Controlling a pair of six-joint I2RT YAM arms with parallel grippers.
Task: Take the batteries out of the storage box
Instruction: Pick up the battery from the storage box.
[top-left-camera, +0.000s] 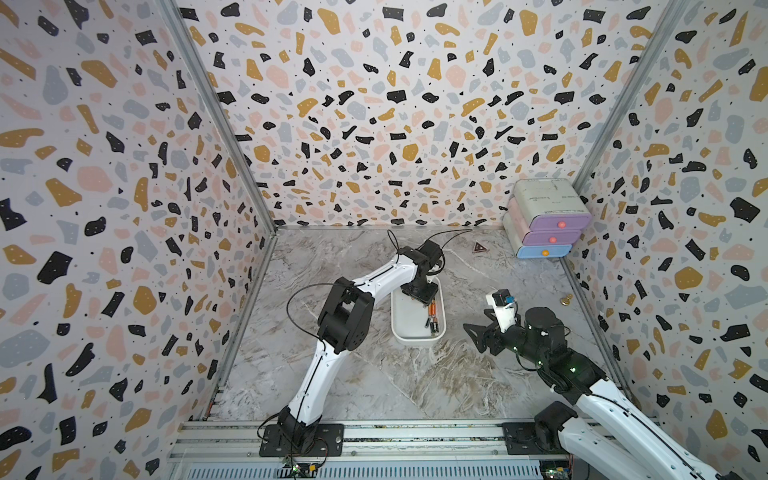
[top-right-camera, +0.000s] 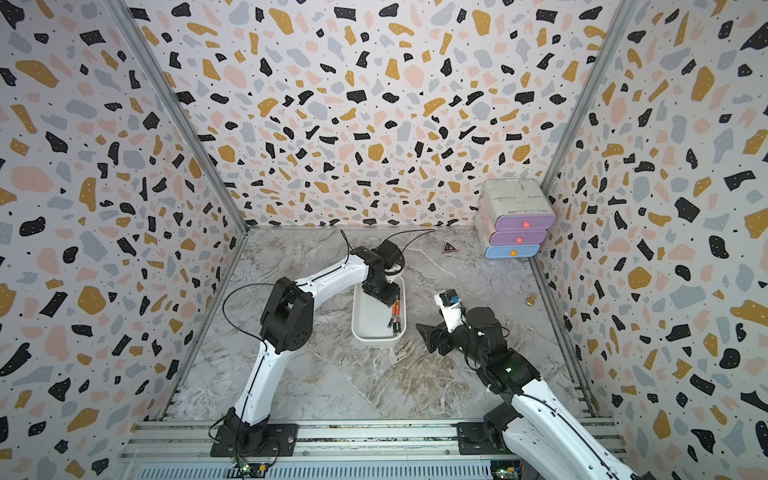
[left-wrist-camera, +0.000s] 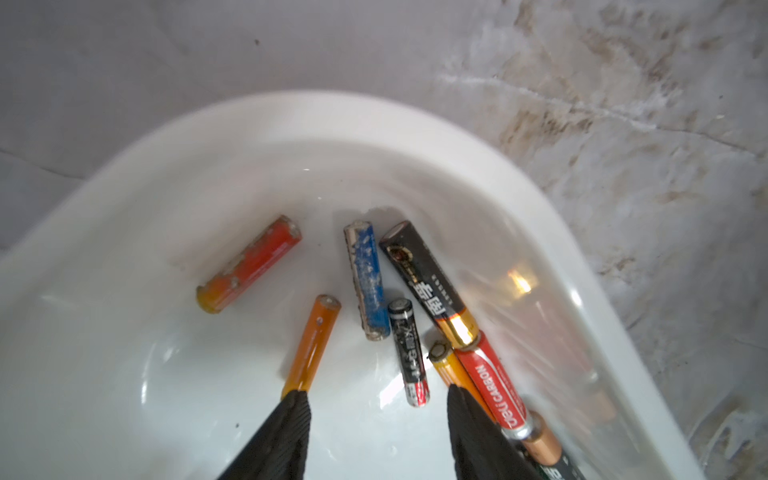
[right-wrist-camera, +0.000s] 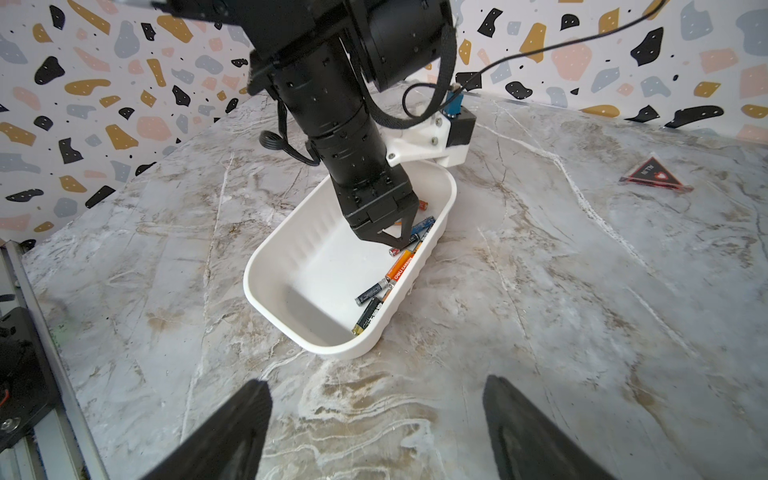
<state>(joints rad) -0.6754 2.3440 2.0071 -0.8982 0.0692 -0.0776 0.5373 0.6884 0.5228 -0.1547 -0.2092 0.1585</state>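
white storage box (left-wrist-camera: 291, 112), loose batteries (left-wrist-camera: 368, 282) inside, left tool (left-wrist-camera: 376, 391) wide among them

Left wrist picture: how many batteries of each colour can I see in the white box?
Red: 2, worn red battery and lettered red battery
Orange: 2, thin orange battery and stubby orange battery
Blue: 1, blue battery
Black: 3, black-and-gold battery, small black battery, black-and-copper battery
Total: 8

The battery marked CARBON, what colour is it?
The battery is red with white lettering; the left wrist view shows it best.
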